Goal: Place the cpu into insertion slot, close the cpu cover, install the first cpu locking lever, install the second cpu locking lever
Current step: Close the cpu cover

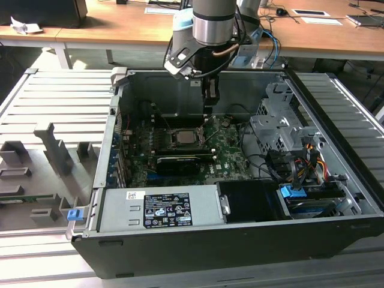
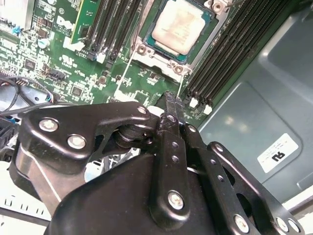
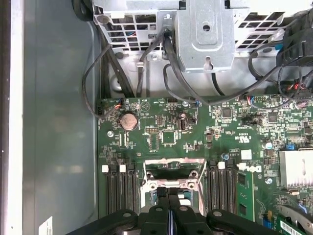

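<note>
grey slatted bench (image 1: 60, 102), open computer case (image 1: 240, 252), grey fixtures (image 1: 54, 147)

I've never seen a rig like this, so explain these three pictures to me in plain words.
A grey robot arm reaches into an open dark grey metal computer case. The exterior view looks on from outside; both wrist views come from cameras riding on the arm. Its black metal end effector hangs above the green circuit board, fingers pressed together, holding nothing I can see. The cpu, a small square silver-grey metal chip, sits in the square metal-rimmed insertion slot.
</note>
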`<act>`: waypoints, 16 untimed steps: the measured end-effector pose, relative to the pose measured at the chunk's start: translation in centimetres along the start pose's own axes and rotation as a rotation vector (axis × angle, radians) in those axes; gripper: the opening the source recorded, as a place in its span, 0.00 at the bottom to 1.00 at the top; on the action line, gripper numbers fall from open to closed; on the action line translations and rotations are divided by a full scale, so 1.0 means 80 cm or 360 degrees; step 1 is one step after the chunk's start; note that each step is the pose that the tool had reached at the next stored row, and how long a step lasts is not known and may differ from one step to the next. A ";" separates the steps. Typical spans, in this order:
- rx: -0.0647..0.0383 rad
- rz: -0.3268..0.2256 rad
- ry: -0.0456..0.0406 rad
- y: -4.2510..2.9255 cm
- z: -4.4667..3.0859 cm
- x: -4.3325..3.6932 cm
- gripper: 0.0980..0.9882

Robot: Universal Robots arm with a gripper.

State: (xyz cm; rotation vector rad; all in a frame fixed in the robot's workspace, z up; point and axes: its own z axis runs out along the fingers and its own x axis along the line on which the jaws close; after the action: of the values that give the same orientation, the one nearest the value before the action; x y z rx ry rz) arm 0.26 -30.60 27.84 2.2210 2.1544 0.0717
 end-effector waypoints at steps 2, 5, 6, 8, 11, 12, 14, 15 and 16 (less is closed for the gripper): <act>0.0000 0.0000 0.0000 0.0028 0.0002 0.000 0.01; 0.0000 0.0000 0.0000 0.0056 0.0003 0.000 0.01; 0.0000 0.0000 0.0000 0.0070 0.0004 0.000 0.01; 0.0000 0.0000 0.0000 0.0104 0.0007 0.000 0.01; 0.0000 0.0000 0.0000 0.0161 0.0011 0.001 0.01; 0.0000 0.0000 0.0000 0.0173 0.0011 0.001 0.01; 0.0000 0.0000 0.0000 0.0194 0.0013 0.001 0.01; 0.0000 0.0000 0.0000 0.0213 0.0014 0.001 0.01; 0.0000 0.0000 0.0000 0.0226 0.0015 0.001 0.01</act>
State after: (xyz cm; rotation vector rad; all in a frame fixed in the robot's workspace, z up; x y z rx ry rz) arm 2.07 -30.61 27.84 2.2210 2.1544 0.0717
